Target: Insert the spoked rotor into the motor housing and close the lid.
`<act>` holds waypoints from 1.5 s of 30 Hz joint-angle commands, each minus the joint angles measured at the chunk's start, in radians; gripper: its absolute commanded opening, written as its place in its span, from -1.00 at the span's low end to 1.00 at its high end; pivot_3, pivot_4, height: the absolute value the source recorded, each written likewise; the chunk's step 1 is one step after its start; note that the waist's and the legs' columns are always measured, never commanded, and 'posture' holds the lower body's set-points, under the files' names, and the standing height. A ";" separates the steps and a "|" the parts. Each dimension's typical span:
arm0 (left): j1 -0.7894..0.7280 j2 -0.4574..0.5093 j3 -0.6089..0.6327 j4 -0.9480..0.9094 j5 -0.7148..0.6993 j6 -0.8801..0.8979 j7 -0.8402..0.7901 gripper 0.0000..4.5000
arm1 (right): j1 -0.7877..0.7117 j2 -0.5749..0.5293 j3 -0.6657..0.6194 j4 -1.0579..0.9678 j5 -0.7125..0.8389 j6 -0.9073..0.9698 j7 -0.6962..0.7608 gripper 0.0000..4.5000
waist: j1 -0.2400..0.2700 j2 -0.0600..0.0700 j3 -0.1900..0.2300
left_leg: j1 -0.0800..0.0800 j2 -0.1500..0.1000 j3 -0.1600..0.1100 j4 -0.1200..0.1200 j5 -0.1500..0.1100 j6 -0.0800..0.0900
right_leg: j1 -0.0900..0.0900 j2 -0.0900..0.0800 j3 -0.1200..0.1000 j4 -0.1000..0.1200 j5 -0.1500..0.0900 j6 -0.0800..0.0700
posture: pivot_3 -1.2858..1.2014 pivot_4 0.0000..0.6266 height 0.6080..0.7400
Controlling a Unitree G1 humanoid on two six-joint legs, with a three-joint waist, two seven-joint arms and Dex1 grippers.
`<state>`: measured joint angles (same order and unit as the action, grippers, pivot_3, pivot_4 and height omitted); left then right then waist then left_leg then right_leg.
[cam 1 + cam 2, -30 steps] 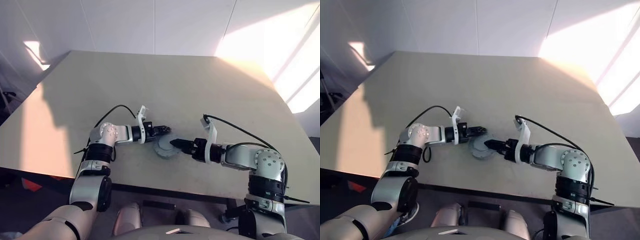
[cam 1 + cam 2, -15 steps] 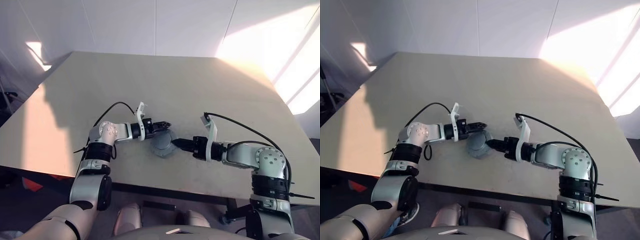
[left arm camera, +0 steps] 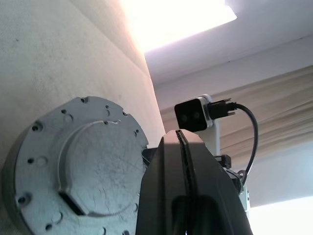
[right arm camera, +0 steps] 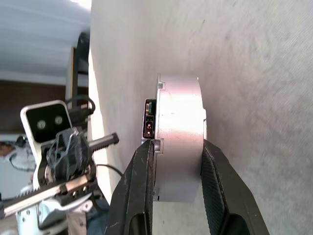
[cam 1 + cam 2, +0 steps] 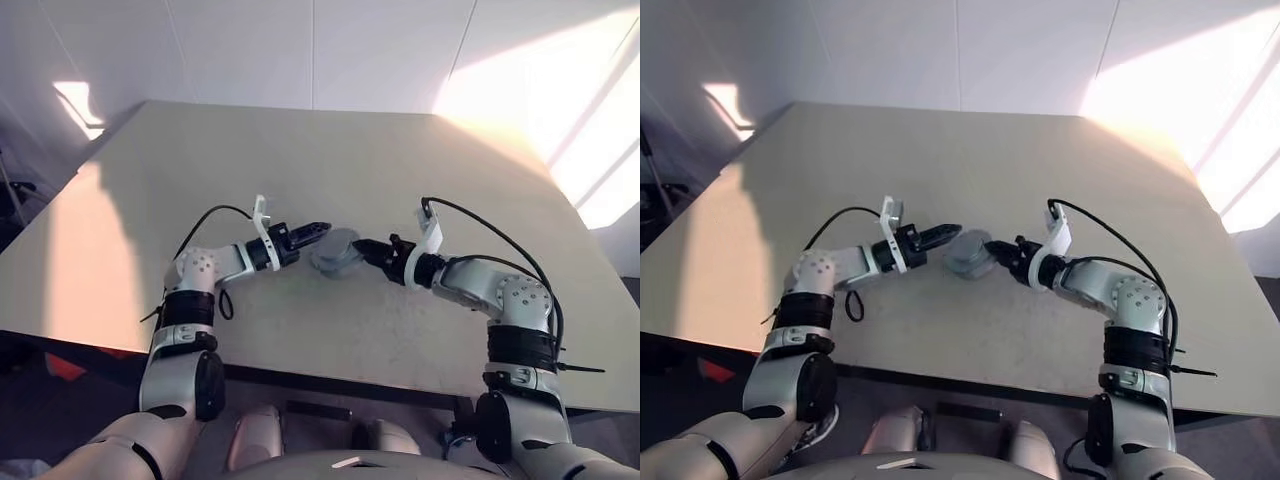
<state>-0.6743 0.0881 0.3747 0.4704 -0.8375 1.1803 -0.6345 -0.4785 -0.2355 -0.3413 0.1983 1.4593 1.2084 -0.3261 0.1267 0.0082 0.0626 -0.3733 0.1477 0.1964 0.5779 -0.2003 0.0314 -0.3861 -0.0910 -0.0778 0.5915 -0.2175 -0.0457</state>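
The motor housing (image 5: 335, 250) is a grey round disc, tilted up on its edge near the middle of the table. My right gripper (image 5: 362, 249) is shut on it. In the right wrist view the housing (image 4: 178, 117) shows edge-on, clamped across its thickness between the two black fingers (image 4: 142, 186). My left gripper (image 5: 318, 231) is shut with nothing in it, its tip right beside the housing's rim. The left wrist view looks at the housing's round flat face (image 3: 73, 161) past the shut fingers (image 3: 183, 171). The spoked rotor is out of view. I cannot tell the lid apart from the housing.
The beige table (image 5: 330, 150) stretches far and wide around both arms, with a bright sunlit patch (image 5: 500, 95) at the back right. Its front edge (image 5: 300, 375) runs close below the arms. Black cables (image 5: 490, 235) loop off both wrists.
My right gripper closed on the housing, tipped it up from lying flat and carried it further from the table's front edge. The shut left gripper rose alongside it.
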 commanded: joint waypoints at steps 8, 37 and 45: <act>0.065 -0.037 0.108 -0.112 -0.118 -0.015 0.084 -1.00 | -0.224 0.074 -0.136 0.129 0.010 -0.242 -0.006 -0.48 | -0.003 0.000 0.000 | -0.008 0.000 0.000 0.004 -0.001 0.002 | -0.008 0.000 0.000 0.004 0.001 0.001 | 0.03 -1.00 1.00; -0.034 -0.084 0.229 0.079 -0.332 -0.029 0.257 0.99 | -0.317 0.121 -0.138 0.023 0.124 -0.189 -0.066 -0.48 | -0.002 -0.002 0.002 | -0.014 0.003 0.000 0.018 -0.001 0.002 | -0.014 0.000 0.000 0.017 0.001 0.002 | 0.03 -1.00 1.00; -0.136 -0.080 0.234 0.219 -0.313 -0.099 0.173 0.99 | -0.291 0.122 -0.103 -0.033 0.176 -0.185 -0.070 -0.48 | -0.001 -0.002 0.002 | -0.014 0.003 0.000 0.018 -0.001 0.002 | -0.014 0.000 0.000 0.017 0.002 0.003 | 0.03 -1.00 1.00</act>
<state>-0.7695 0.0005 0.6027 0.6806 -1.1369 1.0991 -0.4265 -0.7490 -0.1139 -0.4461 0.2392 1.5753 1.0257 -0.4169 0.1255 0.0059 0.0643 -0.3870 0.1505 0.1966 0.5957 -0.2017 0.0336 -0.4002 -0.0907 -0.0774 0.6082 -0.2158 -0.0430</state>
